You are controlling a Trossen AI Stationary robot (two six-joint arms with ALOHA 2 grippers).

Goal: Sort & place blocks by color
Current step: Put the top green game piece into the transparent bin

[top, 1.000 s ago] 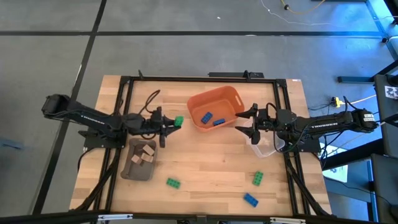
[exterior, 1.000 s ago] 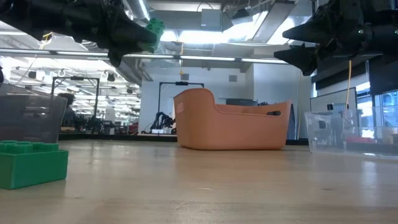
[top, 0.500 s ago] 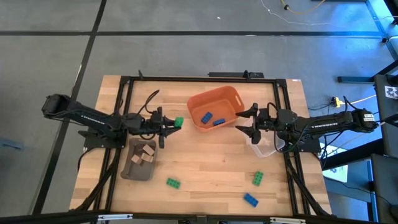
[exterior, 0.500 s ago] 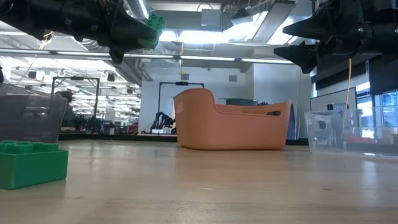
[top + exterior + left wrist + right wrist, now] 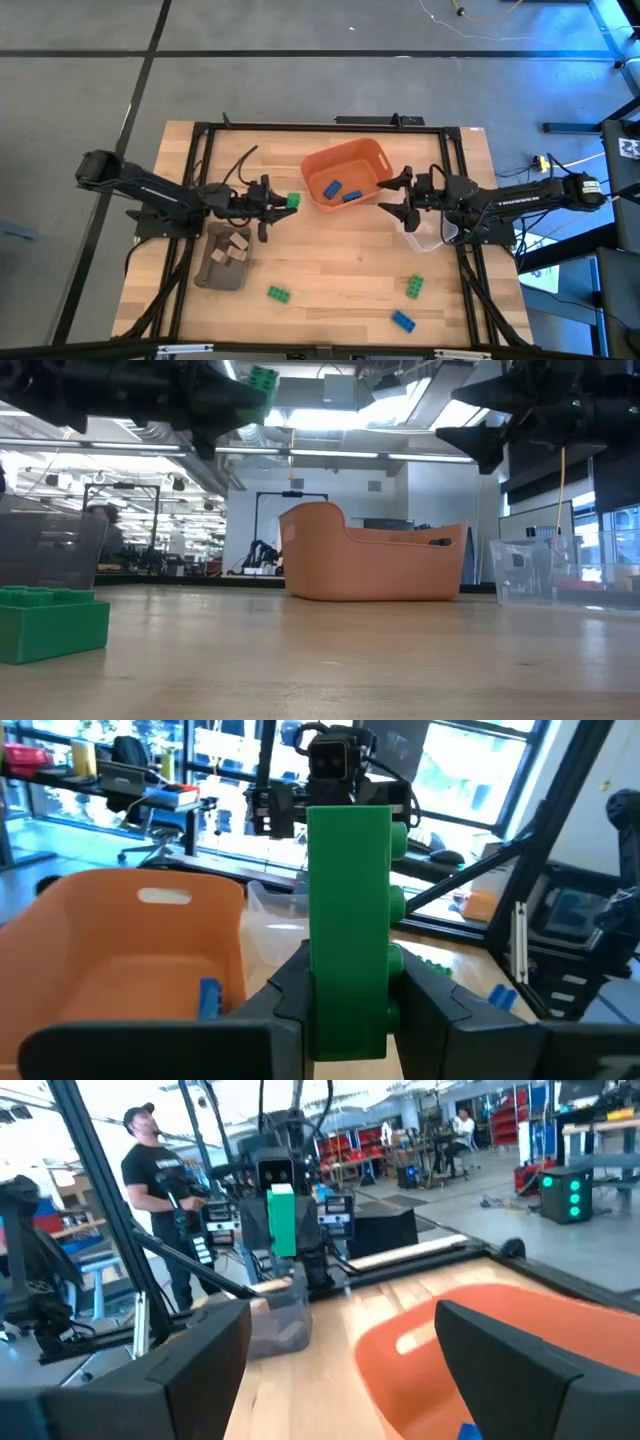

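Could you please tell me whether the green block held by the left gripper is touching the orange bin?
Apart. The high view shows bare table between the green block, clamped in the left gripper, and the orange bin's rim; the low view shows it held well above the table.

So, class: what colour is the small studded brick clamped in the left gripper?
Green. The small studded brick shows best in the left wrist view.

the left end effector (image 5: 283, 1250) holds a green block (image 5: 282, 1223) upright short of the orange bin (image 5: 500, 1345).
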